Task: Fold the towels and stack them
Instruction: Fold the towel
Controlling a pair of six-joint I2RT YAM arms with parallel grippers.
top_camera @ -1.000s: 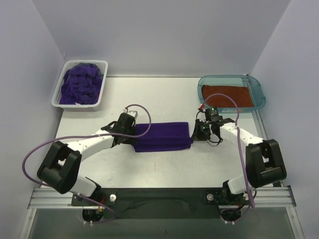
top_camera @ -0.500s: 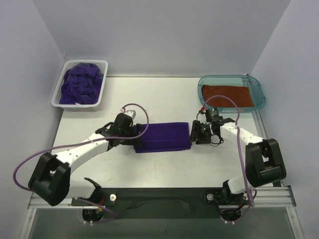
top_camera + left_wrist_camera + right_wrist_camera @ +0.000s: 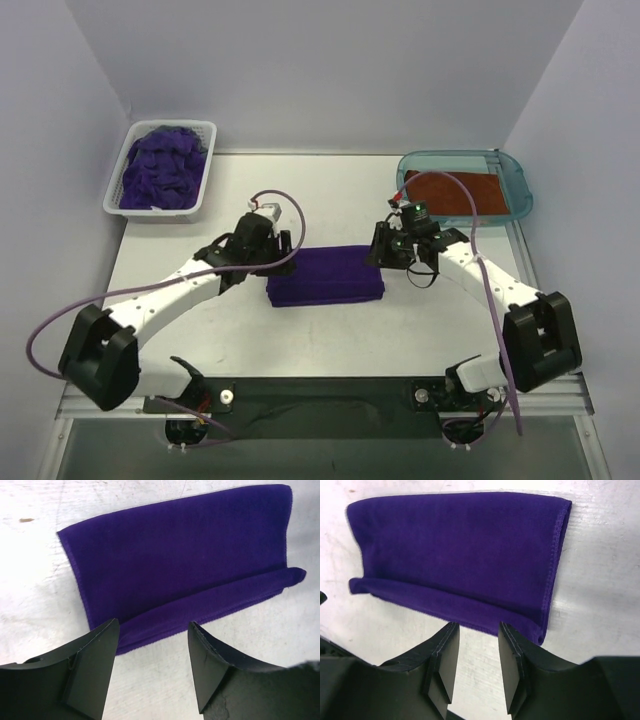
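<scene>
A folded purple towel point(image 3: 325, 277) lies flat in the middle of the table; it also shows in the left wrist view point(image 3: 180, 565) and the right wrist view point(image 3: 460, 555). My left gripper point(image 3: 281, 247) hovers open over the towel's left end, with the towel's front edge showing between its fingertips point(image 3: 100, 650). At the towel's right end my right gripper point(image 3: 379, 251) is open and empty too, fingers point(image 3: 512, 650) just short of the cloth's edge. More purple towels point(image 3: 160, 165) are piled in a white basket point(image 3: 113, 206). A rust-orange towel point(image 3: 455, 192) lies flat in a teal tray point(image 3: 520, 180).
The basket stands at the back left corner and the tray at the back right. Grey walls close in the table on three sides. Purple cables loop off both arms.
Both grippers have opened and let go of the purple towel's ends. They have drawn back from it, toward the far side of the table. The towel stays folded on the table.
</scene>
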